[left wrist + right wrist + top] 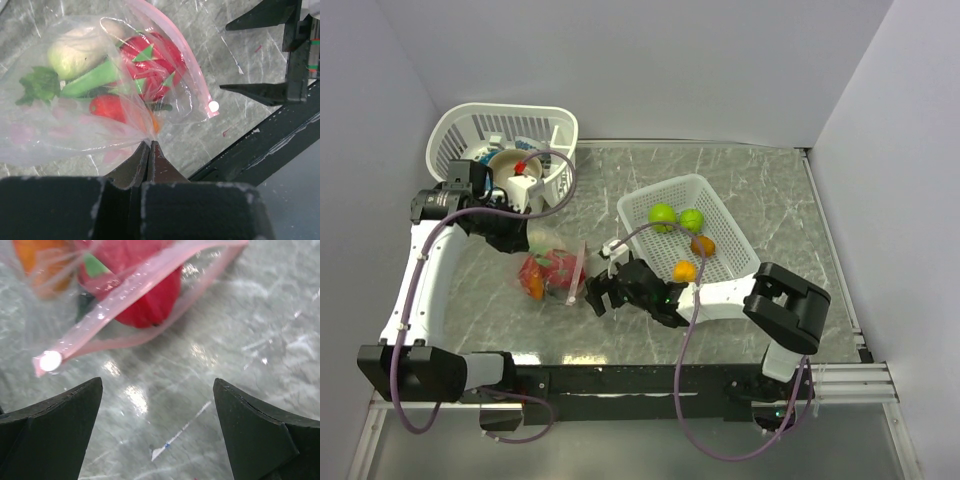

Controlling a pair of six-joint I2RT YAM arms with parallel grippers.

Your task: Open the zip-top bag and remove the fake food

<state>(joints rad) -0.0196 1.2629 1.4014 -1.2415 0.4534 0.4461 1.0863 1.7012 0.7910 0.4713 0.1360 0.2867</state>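
Observation:
The zip-top bag [552, 272] lies on the table, left of centre, its pink zip strip [125, 295] parted into a mouth. Fake food is inside: a red piece [150, 65], a pale green one [75, 55] and a green pod. My left gripper [149, 144] is shut on a pinch of the bag's clear plastic, at the bag's far-left side in the top view [532, 243]. My right gripper [157, 390] stands open just short of the zip strip with nothing between its fingers, also seen from above [600, 282]. Two lime-green balls [663, 213] and orange pieces [684, 270] lie in the white basket [725, 235].
A round white basket [470, 125] at the back left holds a tan bowl [515, 165]. The rectangular white basket sits right behind my right gripper. Grey walls close in the table on three sides.

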